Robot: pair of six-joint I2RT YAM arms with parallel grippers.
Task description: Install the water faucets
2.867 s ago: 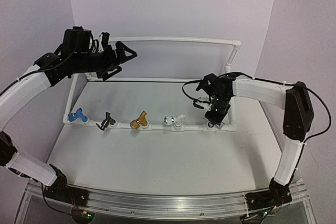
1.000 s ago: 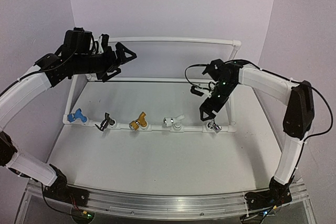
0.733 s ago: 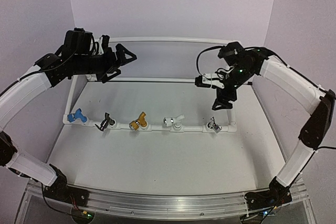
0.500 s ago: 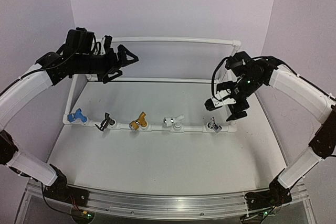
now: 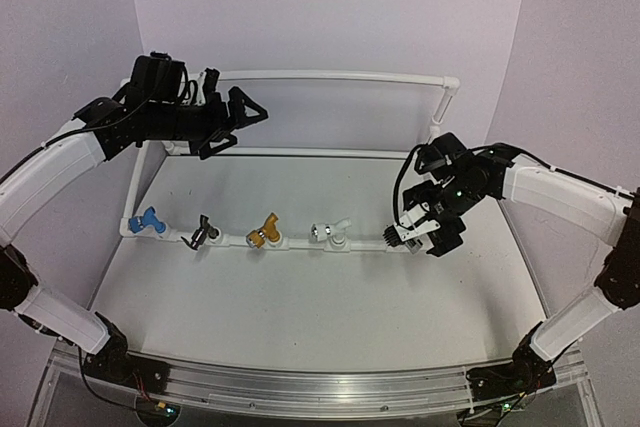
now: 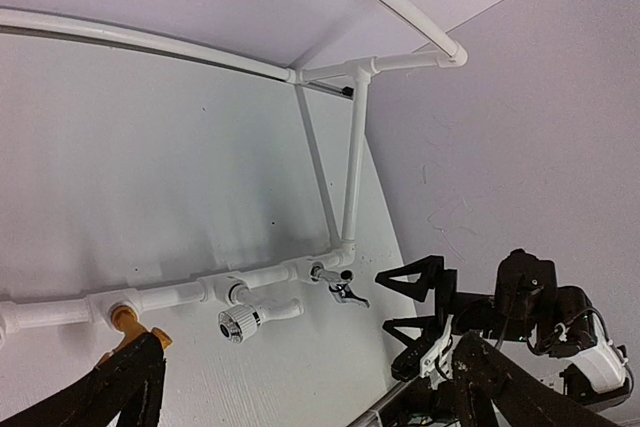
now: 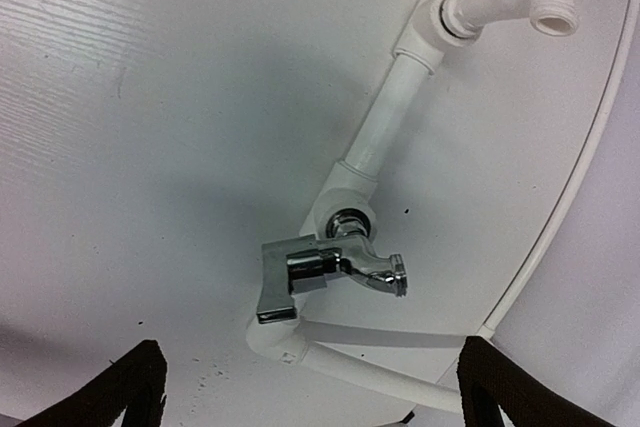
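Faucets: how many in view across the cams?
5, along the front run of the pipe frame, left to right: blue faucet, black faucet, gold faucet, white faucet, silver faucet at the right corner, hidden by the right gripper from above but clear in the right wrist view.

Soft, even light is washing over the white surface [image 5: 300, 287], leaving only faint, diffuse shadows. Glare is glinting off the silver faucet [image 7: 335, 269]. Wide-angle distortion is bowing the pipe frame [image 6: 150, 43] near the edges.
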